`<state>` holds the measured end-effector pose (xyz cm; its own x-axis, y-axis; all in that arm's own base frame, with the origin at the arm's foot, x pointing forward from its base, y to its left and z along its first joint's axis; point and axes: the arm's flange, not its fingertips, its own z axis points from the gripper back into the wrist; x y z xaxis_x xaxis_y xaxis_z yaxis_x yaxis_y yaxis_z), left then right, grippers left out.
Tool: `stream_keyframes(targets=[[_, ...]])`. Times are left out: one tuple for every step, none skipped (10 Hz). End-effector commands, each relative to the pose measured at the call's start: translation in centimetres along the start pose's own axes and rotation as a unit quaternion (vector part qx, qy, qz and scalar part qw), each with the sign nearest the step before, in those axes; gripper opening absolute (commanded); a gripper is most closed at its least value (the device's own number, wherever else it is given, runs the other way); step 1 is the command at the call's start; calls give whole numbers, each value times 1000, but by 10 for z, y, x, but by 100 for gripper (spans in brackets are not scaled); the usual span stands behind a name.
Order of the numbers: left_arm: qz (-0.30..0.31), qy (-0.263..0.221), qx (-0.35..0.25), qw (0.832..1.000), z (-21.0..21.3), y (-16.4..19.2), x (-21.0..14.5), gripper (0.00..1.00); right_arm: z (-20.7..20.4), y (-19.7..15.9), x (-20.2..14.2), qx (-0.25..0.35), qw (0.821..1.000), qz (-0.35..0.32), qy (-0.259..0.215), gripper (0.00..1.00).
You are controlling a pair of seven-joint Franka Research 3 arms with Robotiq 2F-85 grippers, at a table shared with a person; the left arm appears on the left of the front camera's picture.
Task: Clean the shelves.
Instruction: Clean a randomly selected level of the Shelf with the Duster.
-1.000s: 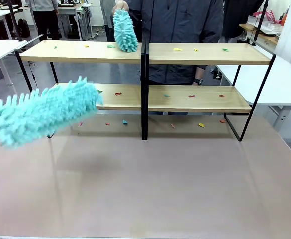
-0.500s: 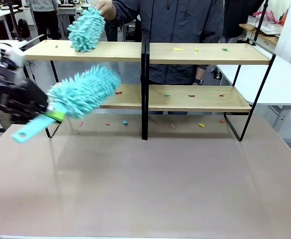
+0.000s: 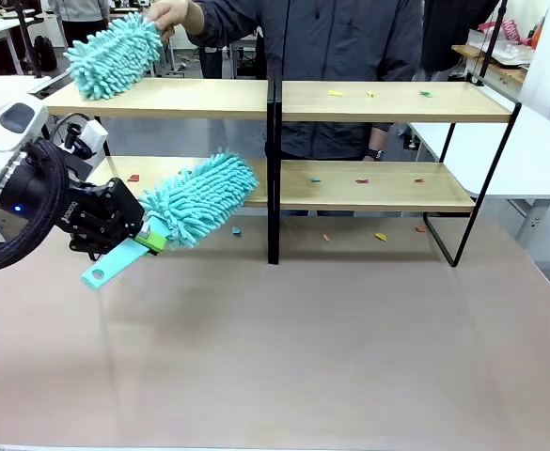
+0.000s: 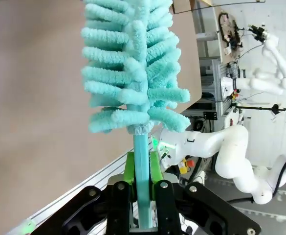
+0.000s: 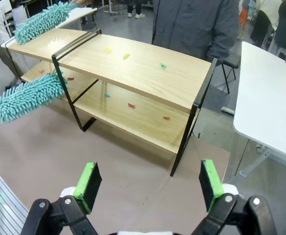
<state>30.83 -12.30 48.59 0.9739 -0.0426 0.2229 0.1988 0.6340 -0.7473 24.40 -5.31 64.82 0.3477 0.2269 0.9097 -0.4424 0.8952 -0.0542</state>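
One fluffy teal microfibre duster (image 3: 199, 199) clamped by its handle in the left gripper (image 3: 148, 240), head at the lower left board of the light-wood, black-framed shelves (image 3: 397, 113) across the table (image 3: 303, 357). Right gripper (image 5: 147, 188) spread wide. Could snag the central black post (image 3: 273, 188) on a sideways sweep, or scatter coloured scraps (image 3: 361, 180).

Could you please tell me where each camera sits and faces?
Front: between the arms, facing across the table at the shelves and person; left tool shows.
Left wrist: on that wrist, looking along its tool, shut on the duster.
Right wrist: above the table, facing the shelves; open right tool below.
Shared: front and right wrist both show shelves and duster.
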Motion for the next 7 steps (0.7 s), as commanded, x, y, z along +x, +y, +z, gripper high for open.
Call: stream_keyframes(targets=[[-1, -5, -7, 1000, 7, -1, -1, 13, 0, -1, 0, 1, 1000, 5, -2, 100], [0, 0, 0, 1000, 0, 0, 0, 13, 0, -1, 0, 1, 1000, 5, -2, 100], [-18, -68, 16, 997, -9, -6, 5, 13, 0, -1, 0, 1, 1000, 5, -2, 100], [-19, -82, 1, 996, -17, -11, 13, 13, 0, -1, 0, 1, 1000, 5, -2, 100], [-15, -99, -2, 995, -24, -16, 25, 8, 0, -1, 0, 1, 1000, 5, -2, 100], [-13, -137, 13, 990, -30, -20, 39, 0, 0, -1, 0, 1, 1000, 5, -2, 100], [-5, -122, 17, 992, -37, -21, 49, 0, 0, -1, 0, 1, 1000, 5, -2, 100]])
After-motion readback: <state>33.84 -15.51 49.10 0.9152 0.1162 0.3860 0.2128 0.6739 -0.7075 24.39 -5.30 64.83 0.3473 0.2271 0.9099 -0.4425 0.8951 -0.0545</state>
